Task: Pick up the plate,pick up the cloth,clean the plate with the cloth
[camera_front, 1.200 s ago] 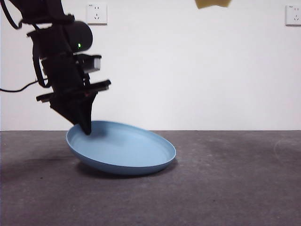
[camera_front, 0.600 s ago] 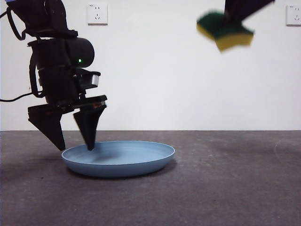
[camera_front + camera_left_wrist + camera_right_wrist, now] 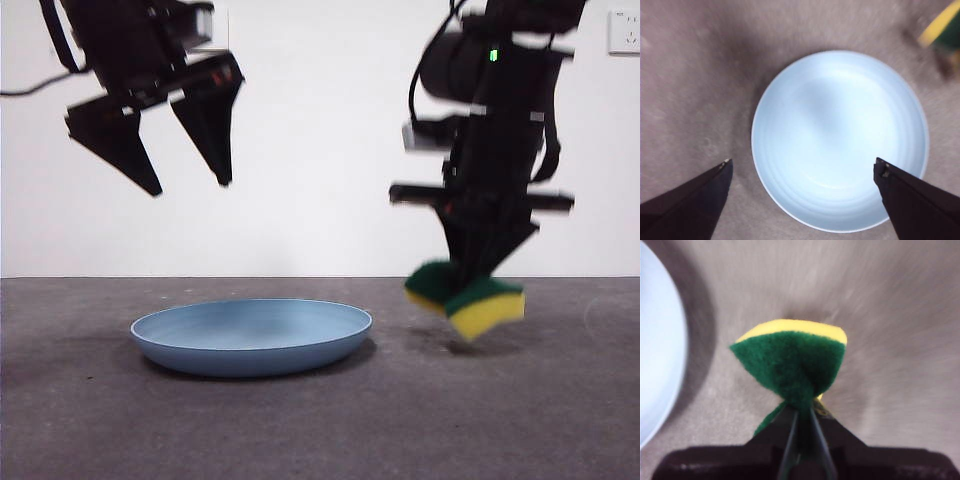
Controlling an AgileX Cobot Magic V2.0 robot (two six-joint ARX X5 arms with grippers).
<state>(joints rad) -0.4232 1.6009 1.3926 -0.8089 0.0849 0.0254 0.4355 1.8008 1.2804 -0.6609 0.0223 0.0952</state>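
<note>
the plate lies flat on the table, empty and not held. the left gripper hangs well above it with its jaws spread wide and nothing between them. the right gripper is beside the plate, low over the table, its jaws pinched tight on the sponge, which bulges out green side first in the wrist view. judging from this, the sponge looks about to be set down. to do that well, lower it until the yellow foam touches the table clear of the plate's rim, then part the jaws, so it doesn't drop and bounce.
</note>
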